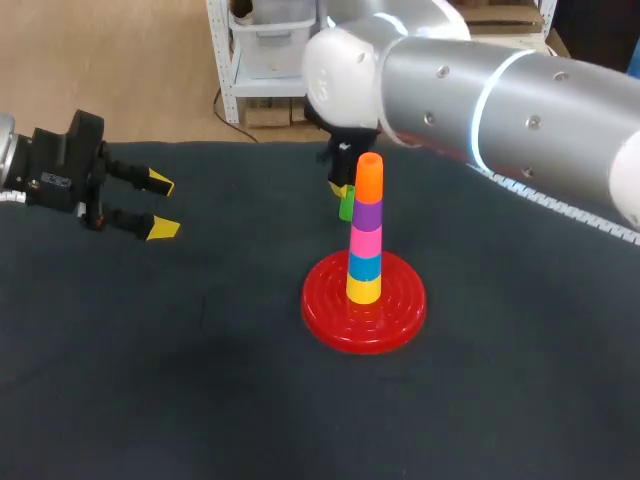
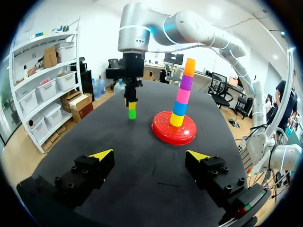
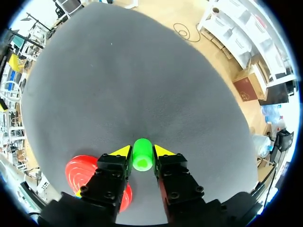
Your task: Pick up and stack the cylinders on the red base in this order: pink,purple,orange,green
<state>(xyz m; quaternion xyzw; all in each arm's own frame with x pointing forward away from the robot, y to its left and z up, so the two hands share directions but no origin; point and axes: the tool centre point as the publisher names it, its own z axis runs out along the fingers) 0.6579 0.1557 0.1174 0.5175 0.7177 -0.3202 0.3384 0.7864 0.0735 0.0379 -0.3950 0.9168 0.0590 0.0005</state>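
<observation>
the tower (image 1: 365, 240) on the base (image 1: 330, 315) is tall and thin. swung in low or off-centre, the green (image 3: 142, 154) could knock the orange (image 1: 369, 178) top off, i judge. the left gripper (image 1: 160, 205) gapes empty off to the side. beyond the tower the right gripper (image 3: 138, 150) clamps the green, lower than the top. count: one base, five stacked cylinders, one green, two grippers.

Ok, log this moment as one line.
right gripper: shut on green cylinder | left gripper: open | red base: orange cylinder topmost
</observation>
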